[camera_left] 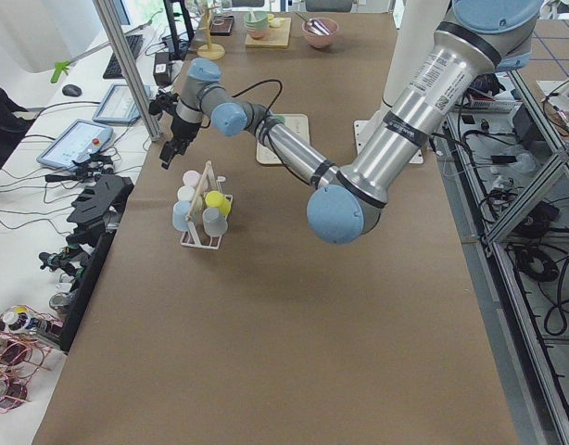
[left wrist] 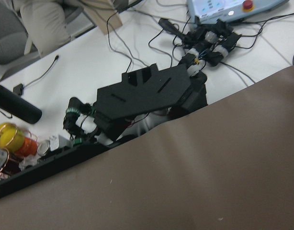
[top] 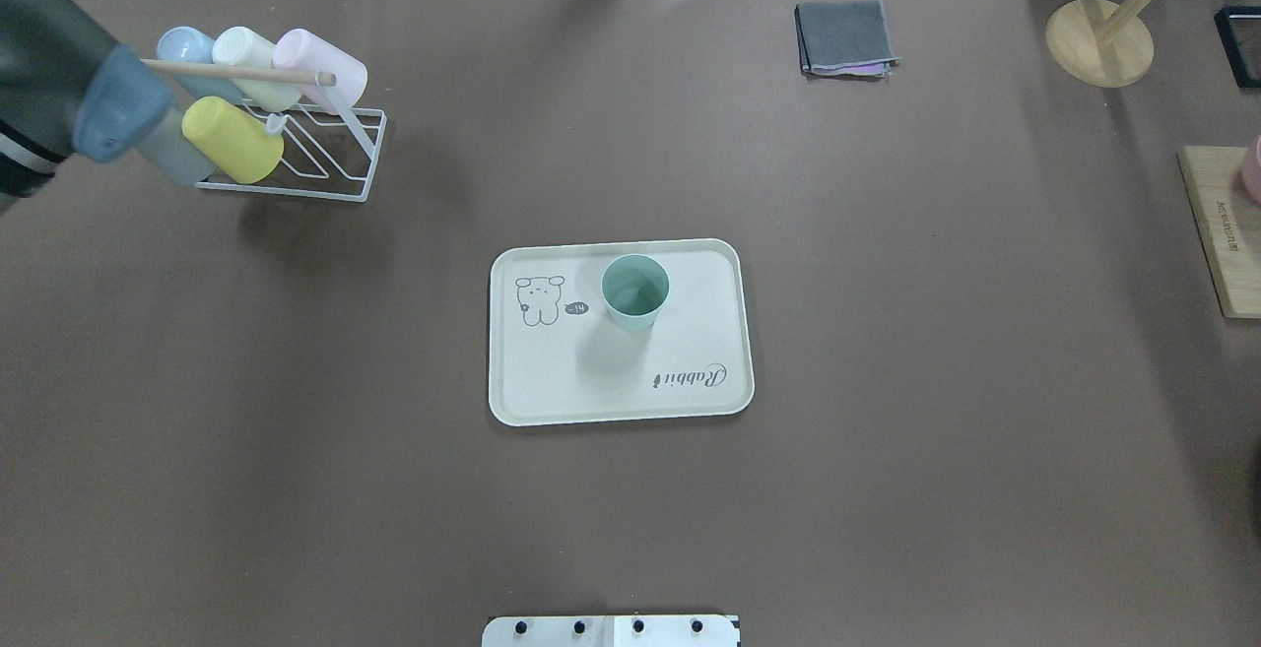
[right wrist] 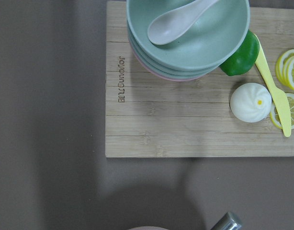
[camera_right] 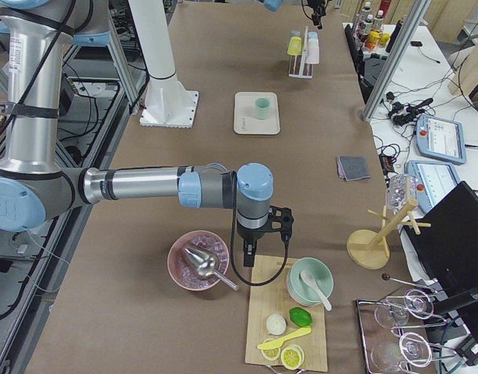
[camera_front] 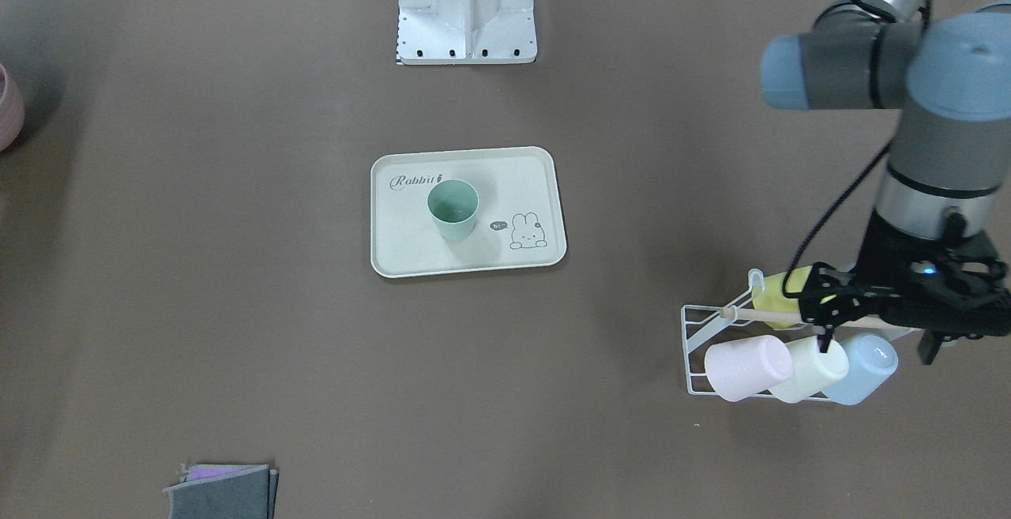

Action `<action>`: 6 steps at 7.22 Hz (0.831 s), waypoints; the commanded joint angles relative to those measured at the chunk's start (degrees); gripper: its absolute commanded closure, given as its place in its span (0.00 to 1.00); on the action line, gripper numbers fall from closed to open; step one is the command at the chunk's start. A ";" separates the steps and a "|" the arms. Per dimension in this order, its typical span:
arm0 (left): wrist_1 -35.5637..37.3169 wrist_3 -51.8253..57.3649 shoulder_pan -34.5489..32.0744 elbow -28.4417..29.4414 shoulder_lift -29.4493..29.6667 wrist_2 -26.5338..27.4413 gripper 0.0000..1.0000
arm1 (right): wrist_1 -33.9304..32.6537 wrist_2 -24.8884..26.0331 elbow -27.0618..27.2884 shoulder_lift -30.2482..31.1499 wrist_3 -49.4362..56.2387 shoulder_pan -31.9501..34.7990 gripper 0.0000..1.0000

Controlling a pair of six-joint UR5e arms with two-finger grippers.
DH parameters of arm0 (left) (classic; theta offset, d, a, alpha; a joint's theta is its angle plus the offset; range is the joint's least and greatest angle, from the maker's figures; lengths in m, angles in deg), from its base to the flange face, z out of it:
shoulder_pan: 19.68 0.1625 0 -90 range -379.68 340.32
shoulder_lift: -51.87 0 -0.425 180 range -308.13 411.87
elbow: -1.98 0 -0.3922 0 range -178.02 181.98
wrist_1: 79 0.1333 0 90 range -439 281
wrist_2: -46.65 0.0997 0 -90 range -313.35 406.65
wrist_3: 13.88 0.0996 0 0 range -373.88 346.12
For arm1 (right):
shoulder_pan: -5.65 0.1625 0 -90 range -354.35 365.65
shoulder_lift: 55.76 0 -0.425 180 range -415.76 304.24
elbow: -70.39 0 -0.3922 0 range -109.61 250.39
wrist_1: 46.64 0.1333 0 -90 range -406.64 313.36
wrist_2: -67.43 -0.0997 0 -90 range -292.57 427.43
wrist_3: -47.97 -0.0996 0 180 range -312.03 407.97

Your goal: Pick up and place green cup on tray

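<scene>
The pale mint-green cup [camera_front: 453, 209] stands upright on the cream "Rabbit" tray [camera_front: 403, 254] at the table's middle, near the tray's script corner; it also shows in the overhead view [top: 634, 291] on the tray [top: 532, 386]. My left gripper [camera_front: 821, 310] hovers over the white cup rack [camera_front: 699, 328], far from the tray, with its fingers spread and nothing in them. My right gripper [camera_right: 251, 248] shows only in the exterior right view, above a wooden board's edge; it is open.
The rack holds pink [camera_front: 746, 366], cream [camera_front: 809, 370], blue [camera_front: 867, 366] and yellow-green [top: 232, 139] cups. A folded grey cloth [top: 845, 37], a wooden stand [top: 1098, 40] and a board with bowls [right wrist: 185, 38] lie elsewhere. A pink bowl [camera_right: 198, 261] sits by the right arm.
</scene>
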 commanded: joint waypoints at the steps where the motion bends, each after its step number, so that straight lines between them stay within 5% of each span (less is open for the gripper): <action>1: -0.97 0.49 -7.71 2.41 -7.47 -15.62 0.01 | 0.11 0.00 -0.09 0.01 -0.18 -0.05 0.00; 4: -0.70 11.21 -16.85 4.01 -16.69 -32.01 0.01 | -0.06 0.09 0.00 0.10 -0.18 0.04 0.00; 6: 1.75 11.30 -19.51 1.39 -26.85 -30.91 0.01 | -0.15 0.09 0.00 0.27 -0.18 0.04 0.00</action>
